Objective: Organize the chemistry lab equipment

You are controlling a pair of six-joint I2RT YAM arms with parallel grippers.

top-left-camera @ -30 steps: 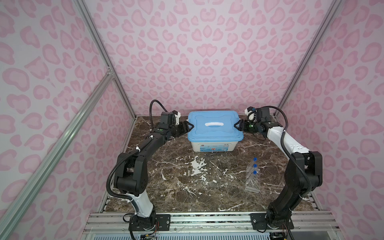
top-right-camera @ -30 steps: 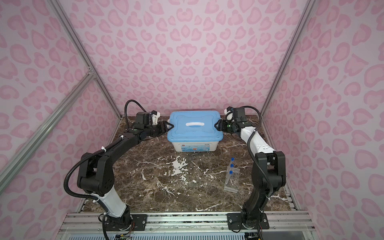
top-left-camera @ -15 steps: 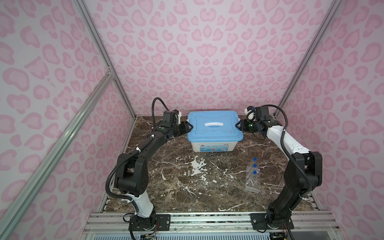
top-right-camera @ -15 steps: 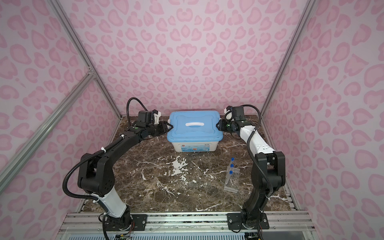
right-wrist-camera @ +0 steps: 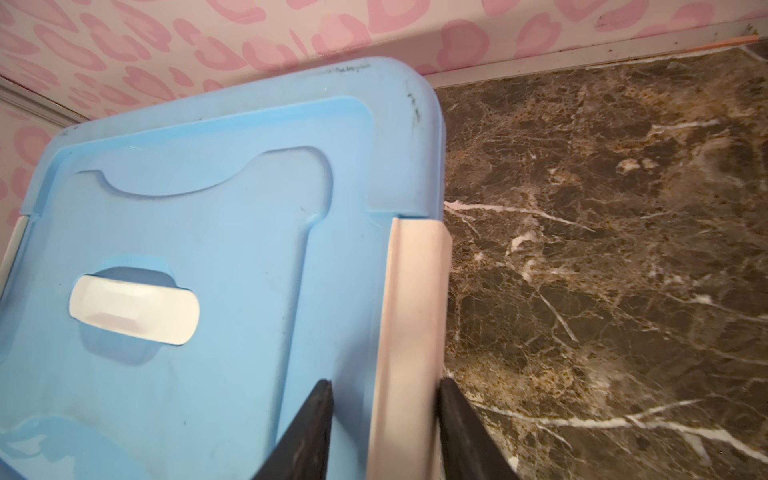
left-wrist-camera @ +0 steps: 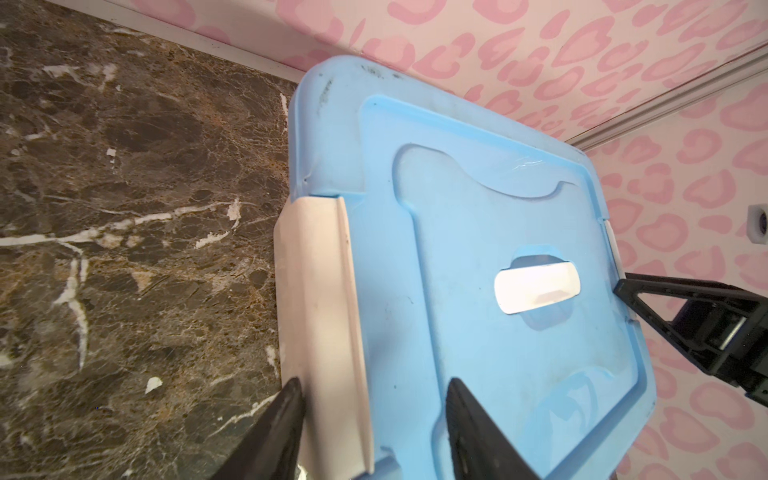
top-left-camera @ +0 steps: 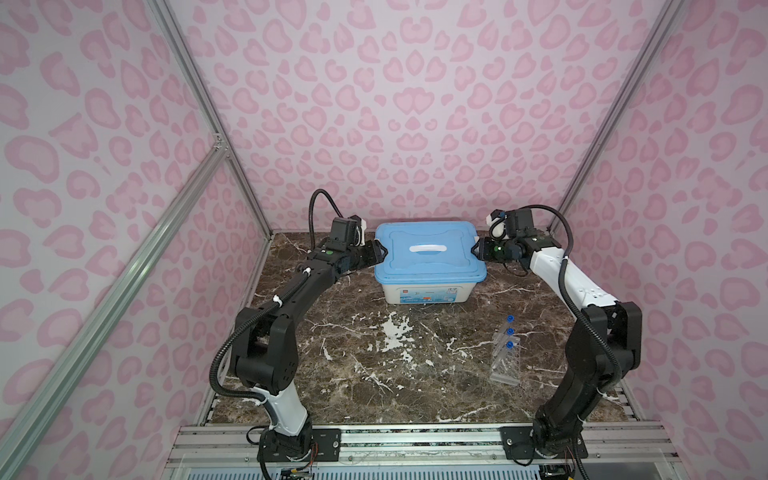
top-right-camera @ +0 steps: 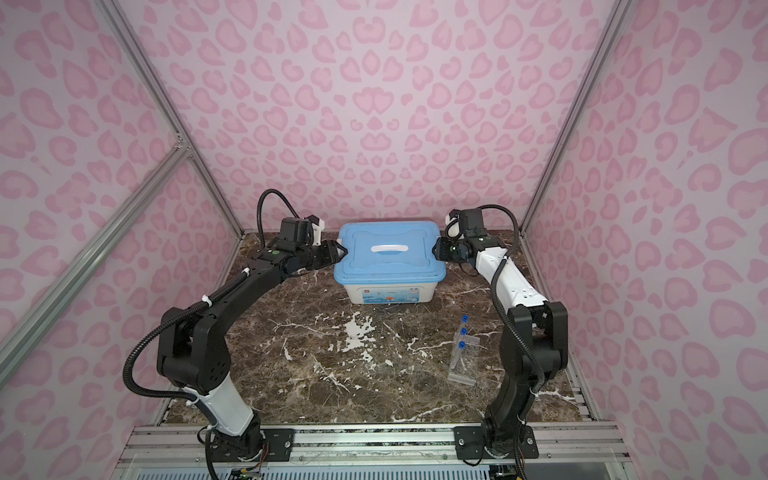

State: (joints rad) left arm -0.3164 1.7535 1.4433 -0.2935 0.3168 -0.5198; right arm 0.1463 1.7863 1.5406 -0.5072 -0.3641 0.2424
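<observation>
Black jaws of the left gripper [top-left-camera: 381, 252] are being held parted astride the left latch [left-wrist-camera: 320, 291]. One finger is lying against its outer face and the other over the lid [top-left-camera: 415, 268] with a gap showing, so nothing is being clamped. The right gripper [top-left-camera: 476, 249] is being held the same way astride the right latch [right-wrist-camera: 415, 311], parted too.

Each latch is lying with its long axis front to back along a short end of the bin [top-left-camera: 428, 293], and the jaws are being set across its width. The coming move is being judged as a working of the latches, one arm per end.

The rack [top-left-camera: 505, 368] with its tubes [top-left-camera: 510, 331] is being left standing on the table [top-left-camera: 353, 374] toward the front right — well apart from both grippers, nearer the right arm.

Against a second ago, both grippers are being seen closer in on the bin's ends, with the jaws narrower.
</observation>
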